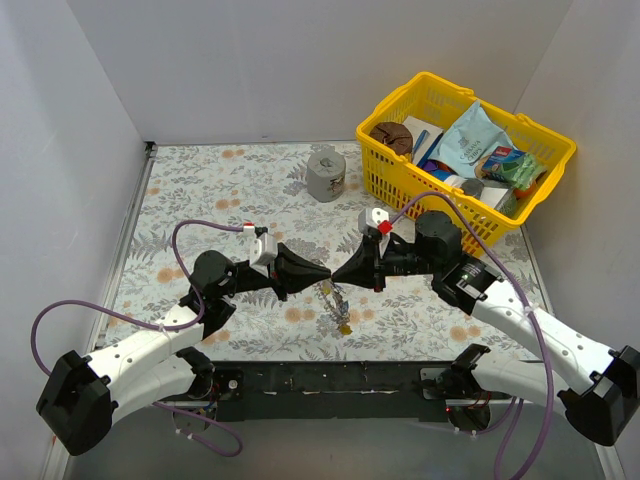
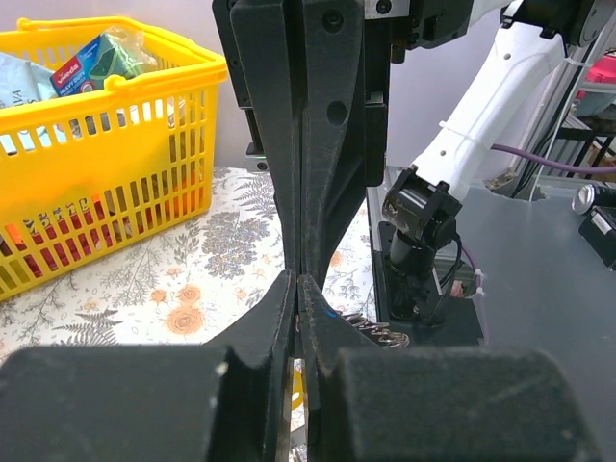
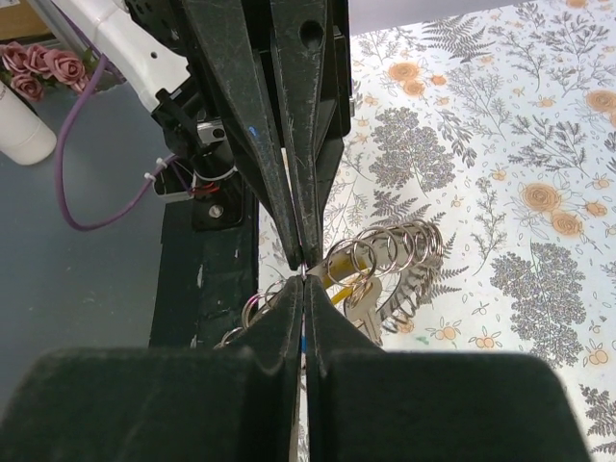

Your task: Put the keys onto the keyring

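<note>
I see the left tool [image 1: 324, 274] and right tool [image 1: 337, 276] closed, tips meeting; keys [image 1: 338, 305] at six o'clock below. Pinched item: cannot tell.

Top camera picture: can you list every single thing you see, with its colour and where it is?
basket: one, yellow, far right corner of the table
packets: several, blue, green and white, inside the basket
can: one, grey, just left of the basket
bunch of keys and rings: one, silvery with a yellow bit, by the gripper tips
tablecloth: one, white with grey leaves and orange flowers, under everything
cables: two, purple, looping off the arms
left gripper: one, black, shut, tip to tip with the right one
right gripper: one, black, shut, mid table
</note>
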You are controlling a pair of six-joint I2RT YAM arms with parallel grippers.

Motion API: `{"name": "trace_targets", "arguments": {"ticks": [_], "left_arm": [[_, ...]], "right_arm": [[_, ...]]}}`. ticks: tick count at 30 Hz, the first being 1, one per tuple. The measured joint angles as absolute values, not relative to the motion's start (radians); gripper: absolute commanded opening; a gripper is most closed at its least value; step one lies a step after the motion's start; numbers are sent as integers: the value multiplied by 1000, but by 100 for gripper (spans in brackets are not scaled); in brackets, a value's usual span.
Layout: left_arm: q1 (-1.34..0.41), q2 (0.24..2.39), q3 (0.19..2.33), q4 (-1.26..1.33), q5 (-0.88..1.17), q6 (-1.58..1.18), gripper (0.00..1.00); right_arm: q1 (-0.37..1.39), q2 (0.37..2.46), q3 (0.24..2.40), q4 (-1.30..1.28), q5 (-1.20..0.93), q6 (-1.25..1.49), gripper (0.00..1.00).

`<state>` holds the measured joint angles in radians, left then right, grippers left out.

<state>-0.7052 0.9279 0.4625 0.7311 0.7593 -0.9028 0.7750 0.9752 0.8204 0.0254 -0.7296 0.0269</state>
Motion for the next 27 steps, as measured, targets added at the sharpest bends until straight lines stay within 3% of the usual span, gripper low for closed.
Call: {"name": "trace_targets", "arguments": {"ticks": [2, 8, 9, 20, 27], "left_arm": [[-705, 928, 463, 725, 760, -905, 0], [-706, 933, 520, 568, 780, -835, 35], [-706, 936, 541, 536, 782, -818, 37], [-706, 1012, 719, 133, 834, -563, 40], [-706, 1106, 768, -18, 881, -467, 36]], "right_arm": [[775, 979, 823, 17, -730, 23, 1], [776, 1021, 885, -133, -712, -50, 1], [776, 1035, 900, -167, -706, -65, 1], [779, 1187, 1106, -575, -661, -243, 1], [779, 1246, 1174, -701, -680, -317, 1]]}}
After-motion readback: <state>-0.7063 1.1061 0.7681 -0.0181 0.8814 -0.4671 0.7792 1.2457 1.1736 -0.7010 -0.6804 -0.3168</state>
